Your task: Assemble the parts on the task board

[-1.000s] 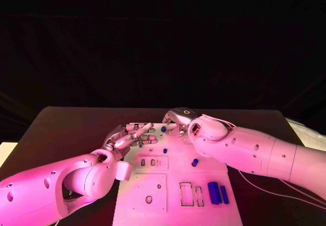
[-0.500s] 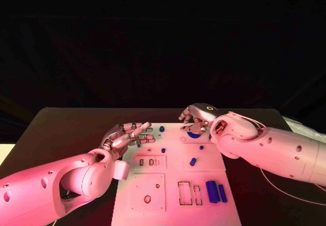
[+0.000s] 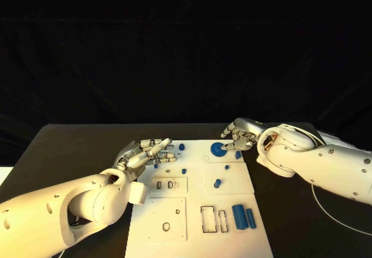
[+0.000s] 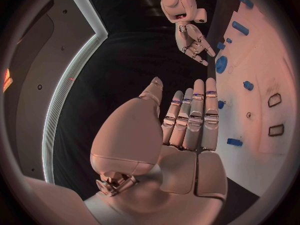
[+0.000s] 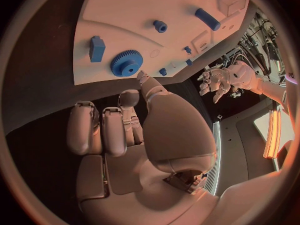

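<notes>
The white task board (image 3: 194, 207) lies in the middle of the black table. A blue gear (image 3: 219, 149) lies flat near its far right corner, with a small blue block (image 3: 238, 154) beside it. My right hand (image 3: 238, 135) hovers just beyond the gear, fingers loosely bent and holding nothing; the right wrist view shows the gear (image 5: 127, 63) free on the board past the thumb. My left hand (image 3: 147, 153) hangs over the board's far left edge, fingers stretched out and empty. Two blue bars (image 3: 244, 216) lie at the near right.
Small blue pegs (image 3: 184, 171) and a short blue cylinder (image 3: 217, 183) stand on the board's middle. Rectangular slots (image 3: 210, 219) open beside the bars. Bare black table (image 3: 70, 156) lies on both sides of the board.
My right hand has drawn off to the right from over the board's far middle, leaving the blue gear uncovered on the board. The left hand has stayed put.
</notes>
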Controlling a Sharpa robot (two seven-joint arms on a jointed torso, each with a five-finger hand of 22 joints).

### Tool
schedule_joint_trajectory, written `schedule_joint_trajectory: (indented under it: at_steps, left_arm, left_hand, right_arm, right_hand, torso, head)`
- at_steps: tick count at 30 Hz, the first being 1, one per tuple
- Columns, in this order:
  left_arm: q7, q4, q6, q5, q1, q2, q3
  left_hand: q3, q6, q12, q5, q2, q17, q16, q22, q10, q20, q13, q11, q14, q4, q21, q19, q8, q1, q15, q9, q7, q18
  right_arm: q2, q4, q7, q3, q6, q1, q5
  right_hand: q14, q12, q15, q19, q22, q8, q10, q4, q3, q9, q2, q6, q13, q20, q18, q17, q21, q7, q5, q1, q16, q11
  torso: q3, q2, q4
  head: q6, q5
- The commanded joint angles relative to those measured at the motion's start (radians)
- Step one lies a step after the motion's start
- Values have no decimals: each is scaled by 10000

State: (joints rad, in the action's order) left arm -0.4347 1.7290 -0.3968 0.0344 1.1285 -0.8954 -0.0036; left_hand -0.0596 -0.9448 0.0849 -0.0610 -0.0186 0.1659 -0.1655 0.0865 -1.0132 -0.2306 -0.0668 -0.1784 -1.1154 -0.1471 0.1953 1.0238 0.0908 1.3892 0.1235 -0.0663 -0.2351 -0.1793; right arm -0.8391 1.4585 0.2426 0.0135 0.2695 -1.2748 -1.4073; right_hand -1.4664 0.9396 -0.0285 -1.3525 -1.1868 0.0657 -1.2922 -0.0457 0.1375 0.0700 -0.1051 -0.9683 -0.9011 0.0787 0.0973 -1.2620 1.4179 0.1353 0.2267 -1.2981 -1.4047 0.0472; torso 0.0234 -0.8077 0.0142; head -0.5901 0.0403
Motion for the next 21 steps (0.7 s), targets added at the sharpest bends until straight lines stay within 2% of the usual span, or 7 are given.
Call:
schedule_joint_trajectory:
  at_steps: [1, 6, 21]
  left_arm:
    - [-81, 3, 230, 11, 10, 20, 8]
    - [-81, 2, 232, 11, 9, 18, 8]
    - [-78, -12, 239, 11, 9, 35, 8]
  left_hand:
    - [1, 19, -66, 28, 74, 15, 64, -14, -6, -9, 6, -59, -21, 47, -41, 81, -36, 34, 38, 12, -85, -13]
    - [1, 19, -66, 28, 74, 15, 64, -14, -6, -9, 6, -59, -21, 47, -41, 81, -36, 34, 38, 12, -85, -13]
    - [1, 19, -66, 28, 74, 15, 64, -14, -6, -9, 6, -59, -21, 47, -41, 81, -36, 34, 38, 12, -85, -13]
  right_arm:
    - [92, -80, 286, -3, -725, 0, 120]
    - [270, -237, 327, -14, -890, 22, -26]
    - [664, -612, 411, -42, -1228, 101, -251]
  right_hand:
    - [-574, 237, 29, -55, -79, 35, -71, 4, -94, 6, 52, 10, -278, 41, -198, -139, 63, 54, 42, -39, -87, 21]
    - [-585, 313, 33, -62, -102, 31, -77, -1, -117, 4, 70, 20, -379, 46, -202, -218, 77, 58, 50, -74, -136, 25]
    - [-593, 534, 40, -71, -150, 63, -101, -7, -151, 17, 158, -42, -668, 57, -208, -314, 107, 57, 84, -181, -204, 26]
  torso:
    - [11, -7, 8]
    - [18, -9, -6]
    - [7, -10, 3]
  head:
    - [-6, -9]
    - [-11, -22]
    - [-64, -53]
